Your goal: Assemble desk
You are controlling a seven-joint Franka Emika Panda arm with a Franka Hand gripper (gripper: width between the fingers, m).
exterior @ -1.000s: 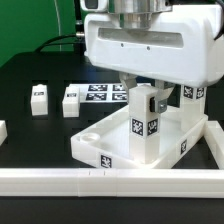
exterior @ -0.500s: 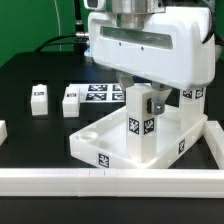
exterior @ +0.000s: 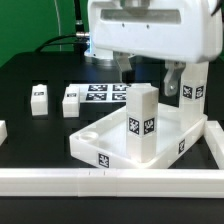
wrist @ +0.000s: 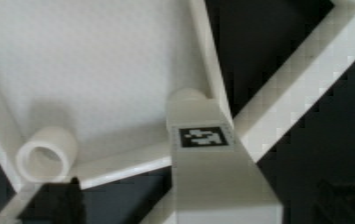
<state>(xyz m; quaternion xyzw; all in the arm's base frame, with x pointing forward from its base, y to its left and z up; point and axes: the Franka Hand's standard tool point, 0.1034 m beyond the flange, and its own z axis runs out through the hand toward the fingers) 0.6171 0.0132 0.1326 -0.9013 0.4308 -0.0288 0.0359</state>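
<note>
The white tray-like tabletop (exterior: 100, 148) lies upside down near the front rail. One tagged white square leg (exterior: 140, 124) stands upright in its near corner. A second leg (exterior: 189, 95) stands at the far corner on the exterior view's right. My gripper (exterior: 148, 72) hangs just above the near leg, jaws apart, holding nothing. In the wrist view the leg (wrist: 209, 165) rises between my dark fingers (wrist: 49, 200), beside a round corner socket (wrist: 46, 155) of the tabletop (wrist: 85, 70).
Two loose legs (exterior: 39, 97) (exterior: 70, 100) lie on the black table at the exterior view's left. The marker board (exterior: 100, 92) lies behind the tabletop. White border rails run along the front (exterior: 100, 181) and the right (exterior: 214, 140).
My gripper has let go of the near leg and risen straight up. The leg stays standing in its corner socket.
</note>
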